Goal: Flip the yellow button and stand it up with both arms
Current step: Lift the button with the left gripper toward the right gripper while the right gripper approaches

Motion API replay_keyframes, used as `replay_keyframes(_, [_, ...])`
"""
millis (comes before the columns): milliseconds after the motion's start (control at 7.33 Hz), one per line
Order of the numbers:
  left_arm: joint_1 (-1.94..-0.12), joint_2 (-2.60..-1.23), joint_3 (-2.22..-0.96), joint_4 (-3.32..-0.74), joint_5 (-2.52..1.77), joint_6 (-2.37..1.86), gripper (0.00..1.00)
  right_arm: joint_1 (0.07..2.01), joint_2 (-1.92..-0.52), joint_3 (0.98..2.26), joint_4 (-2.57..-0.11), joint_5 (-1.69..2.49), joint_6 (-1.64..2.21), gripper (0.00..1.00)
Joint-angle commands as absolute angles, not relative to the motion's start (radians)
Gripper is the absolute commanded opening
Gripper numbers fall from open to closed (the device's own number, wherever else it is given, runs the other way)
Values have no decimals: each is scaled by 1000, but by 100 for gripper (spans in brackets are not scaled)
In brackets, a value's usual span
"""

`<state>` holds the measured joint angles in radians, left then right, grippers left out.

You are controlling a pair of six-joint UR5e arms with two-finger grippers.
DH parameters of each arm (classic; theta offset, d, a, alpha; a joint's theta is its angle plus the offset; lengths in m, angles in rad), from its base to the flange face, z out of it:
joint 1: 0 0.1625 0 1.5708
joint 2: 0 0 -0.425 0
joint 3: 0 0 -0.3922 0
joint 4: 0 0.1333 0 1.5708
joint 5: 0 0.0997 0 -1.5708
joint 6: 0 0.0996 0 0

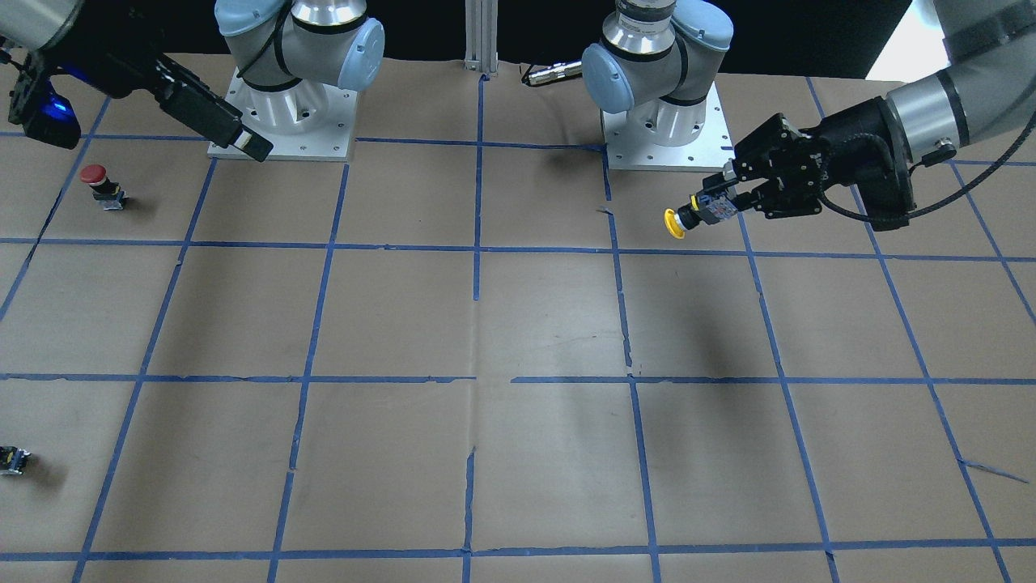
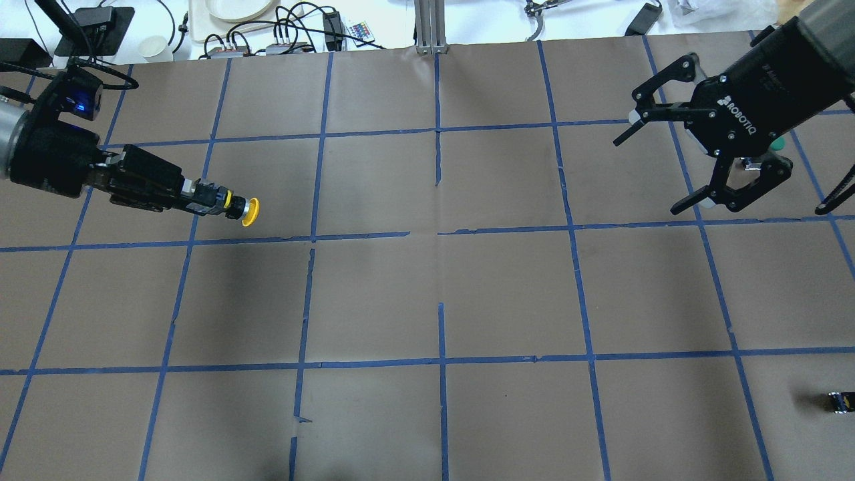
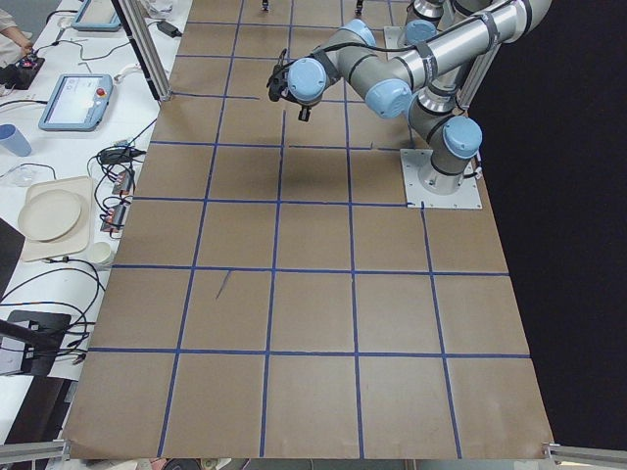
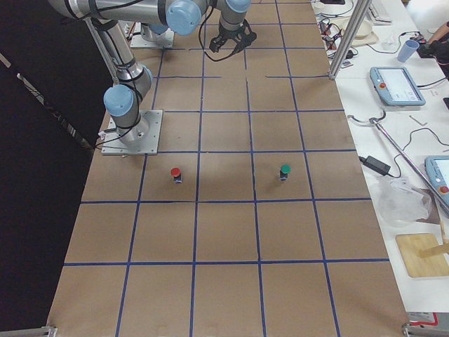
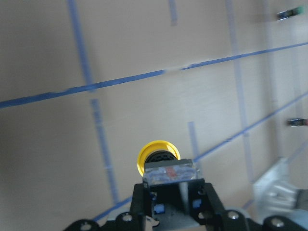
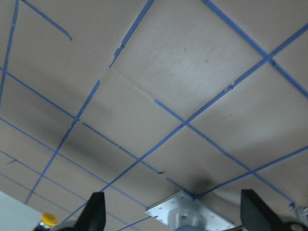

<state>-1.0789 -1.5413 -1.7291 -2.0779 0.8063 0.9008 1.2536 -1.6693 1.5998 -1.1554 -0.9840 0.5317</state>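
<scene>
The yellow button (image 2: 246, 210) has a round yellow cap on a black and grey body. My left gripper (image 2: 207, 198) is shut on its body and holds it sideways in the air above the table, cap pointing toward the table's middle. It also shows in the front view (image 1: 678, 222), held by the left gripper (image 1: 716, 206), and in the left wrist view (image 5: 159, 156), cap pointing away from the camera. My right gripper (image 2: 646, 175) is open and empty, high over the far right of the table, well apart from the button.
A red-capped button (image 1: 97, 182) stands near the right arm's base (image 1: 283, 121). A green-capped button (image 4: 285, 170) stands beyond it, partly hidden under the right gripper in the overhead view. The red-capped button's black-and-yellow body (image 2: 840, 401) lies at the near right. Brown paper with a blue tape grid (image 2: 441, 234) covers the table.
</scene>
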Motion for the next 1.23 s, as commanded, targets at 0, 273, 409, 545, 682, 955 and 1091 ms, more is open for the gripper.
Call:
replay_keyframes(0, [-1127, -1543, -1720, -2326, 583, 978, 7, 1216, -1657, 1595, -1083, -766, 755, 100])
replay_keyframes(273, [-1256, -1542, -1721, -2342, 324, 977, 7, 1229, -1669, 1608, -1060, -638, 787, 100])
replay_keyframes(409, [-1340, -1540, -1739, -2359, 175, 976, 7, 1230, -1670, 1609, -984, -514, 796, 100])
replay_keyframes(545, [-1367, -1537, -1741, -2361, 94, 971, 7, 1230, -1671, 1609, -933, -473, 792, 100])
replay_keyframes(682, [-1371, -1539, -1724, -2359, 40, 959, 7, 1239, -1672, 1609, -917, -468, 796, 100])
replay_keyframes(955, [-1396, -1540, -1651, -2338, 2, 838, 7, 1253, -1672, 1608, -858, -397, 796, 100])
replay_keyframes(1091, [-1393, -1545, -1576, -2313, 2, 699, 7, 1268, -1671, 1609, -854, -329, 798, 100])
